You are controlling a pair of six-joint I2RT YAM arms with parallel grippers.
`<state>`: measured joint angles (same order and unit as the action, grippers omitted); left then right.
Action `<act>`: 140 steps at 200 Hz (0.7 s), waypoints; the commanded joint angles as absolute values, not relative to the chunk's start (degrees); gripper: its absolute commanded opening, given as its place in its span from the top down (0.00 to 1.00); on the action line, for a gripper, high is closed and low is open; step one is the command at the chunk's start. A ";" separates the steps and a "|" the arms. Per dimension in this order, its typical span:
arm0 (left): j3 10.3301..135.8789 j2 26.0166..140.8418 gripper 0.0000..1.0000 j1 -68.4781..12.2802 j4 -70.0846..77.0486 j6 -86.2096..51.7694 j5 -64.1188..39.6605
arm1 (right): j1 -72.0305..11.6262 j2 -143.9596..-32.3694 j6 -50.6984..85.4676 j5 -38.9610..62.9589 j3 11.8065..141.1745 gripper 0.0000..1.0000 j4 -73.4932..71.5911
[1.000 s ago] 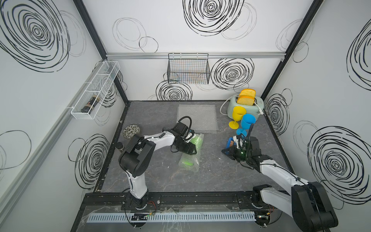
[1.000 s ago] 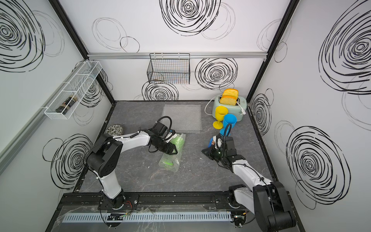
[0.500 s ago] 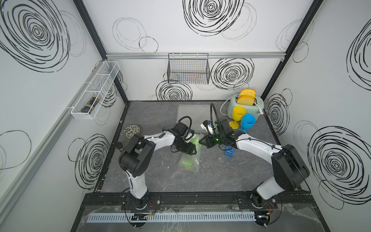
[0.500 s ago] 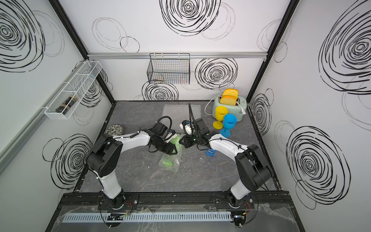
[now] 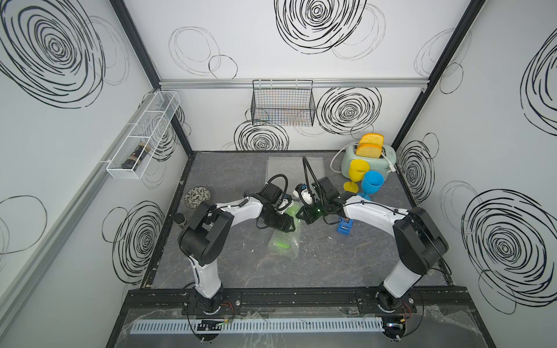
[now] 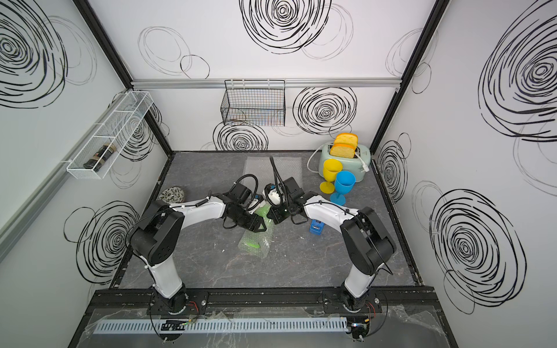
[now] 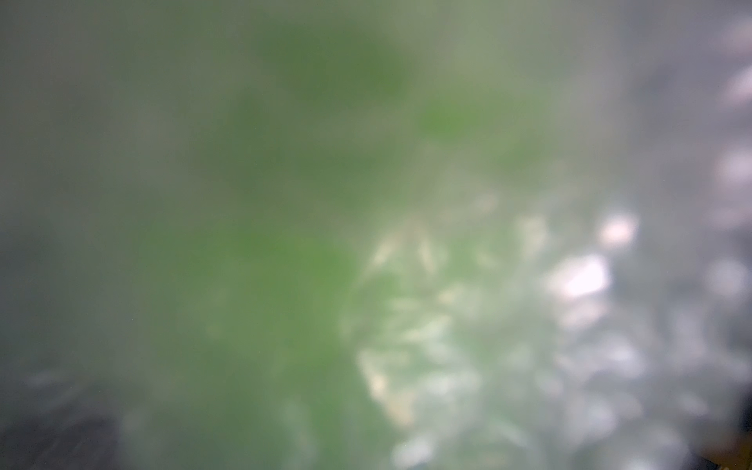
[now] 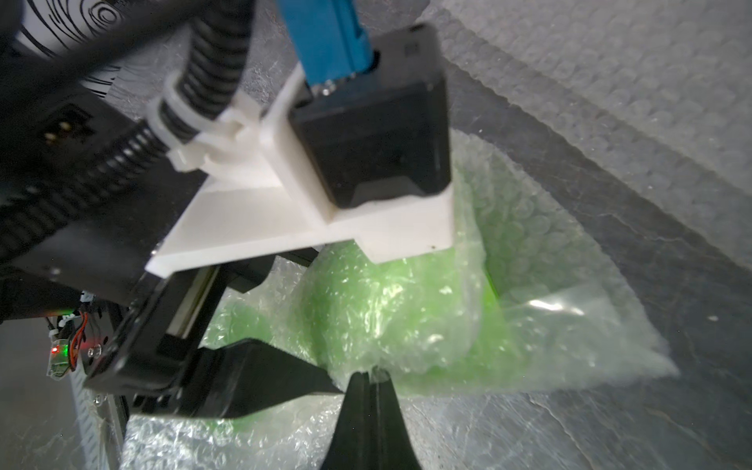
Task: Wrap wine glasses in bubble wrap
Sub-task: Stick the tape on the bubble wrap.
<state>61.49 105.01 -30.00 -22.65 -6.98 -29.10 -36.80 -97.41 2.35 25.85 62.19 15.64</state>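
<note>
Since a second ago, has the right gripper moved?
Yes. The right gripper has left the blue tape dispenser and now sits shut against the wrapped green glass.

No readable text, number or brand anywhere. Label on dark bottle in white wire shelf too small to read. Tiny mark on black camera housing blurred. Wall swirls just scribbles.
</note>
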 commanded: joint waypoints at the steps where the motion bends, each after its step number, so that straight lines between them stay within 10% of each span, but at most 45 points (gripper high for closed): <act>1: 61.49 105.59 0.30 -30.15 -26.74 -6.39 -26.45 | -37.52 -99.46 1.21 23.43 64.96 1.00 18.54; 140: 61.11 105.80 0.30 -30.24 -26.21 -6.56 -26.94 | -42.17 -99.25 18.66 2.71 63.50 0.77 14.20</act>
<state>61.49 105.01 -29.98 -22.59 -7.05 -27.86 -42.11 -99.24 16.21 8.78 64.64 14.87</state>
